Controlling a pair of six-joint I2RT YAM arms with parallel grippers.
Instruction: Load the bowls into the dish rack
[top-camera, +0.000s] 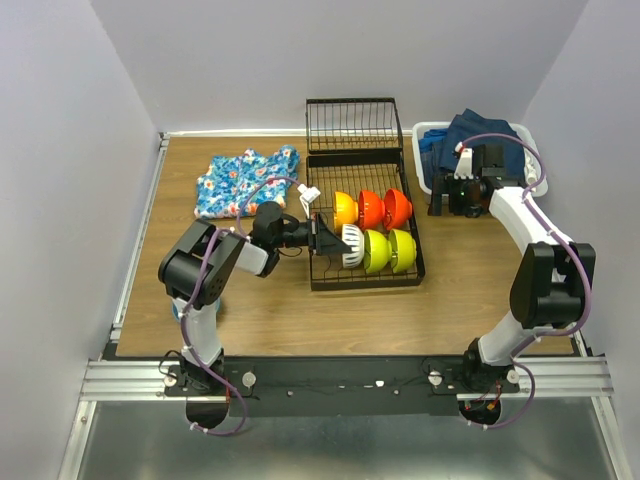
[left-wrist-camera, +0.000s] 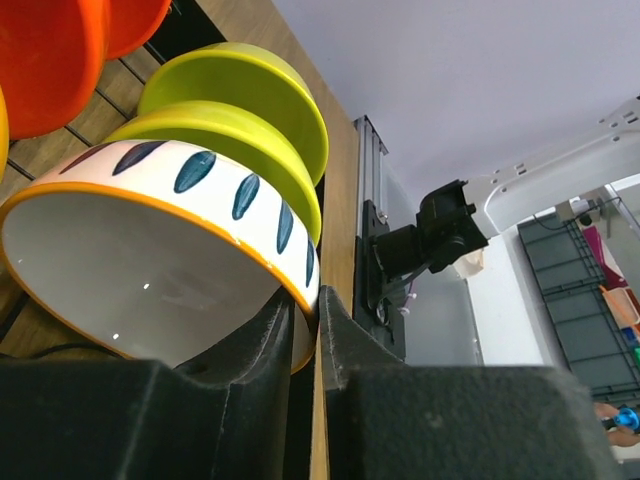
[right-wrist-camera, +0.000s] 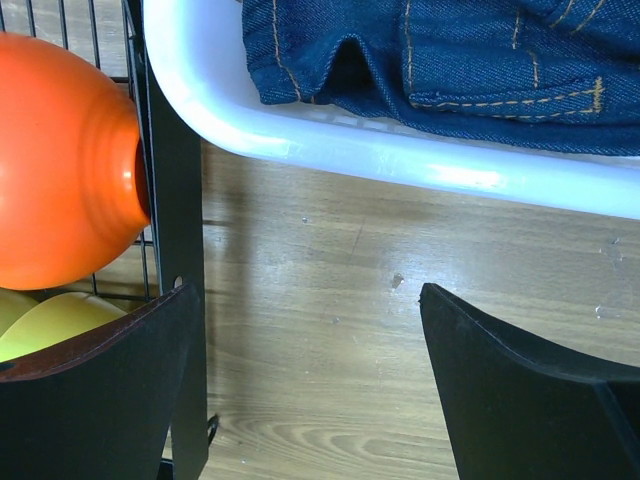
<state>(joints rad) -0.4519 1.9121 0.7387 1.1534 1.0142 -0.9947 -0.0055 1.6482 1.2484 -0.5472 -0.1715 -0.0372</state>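
Observation:
The black wire dish rack (top-camera: 418, 262) stands mid-table. On edge in it are a yellow-orange bowl (top-camera: 345, 209), two red-orange bowls (top-camera: 371, 208) and two lime-green bowls (top-camera: 390, 250). My left gripper (top-camera: 330, 240) is shut on the rim of a white bowl (top-camera: 352, 246) at the rack's left side, against the lime bowls. In the left wrist view the fingers (left-wrist-camera: 275, 330) pinch the orange-edged rim of the white bowl (left-wrist-camera: 150, 250), which has blue marks, in front of the lime bowls (left-wrist-camera: 250, 100). My right gripper (top-camera: 452, 205) is open and empty over wood, its fingertips (right-wrist-camera: 310, 340) wide apart.
A white basket (top-camera: 425, 170) of blue jeans stands right of the rack; its rim (right-wrist-camera: 350, 140) is just beyond my right gripper. The rack's edge (right-wrist-camera: 175, 200) and a red-orange bowl (right-wrist-camera: 60, 160) are at its left. A floral cloth (top-camera: 245, 180) lies at the back left.

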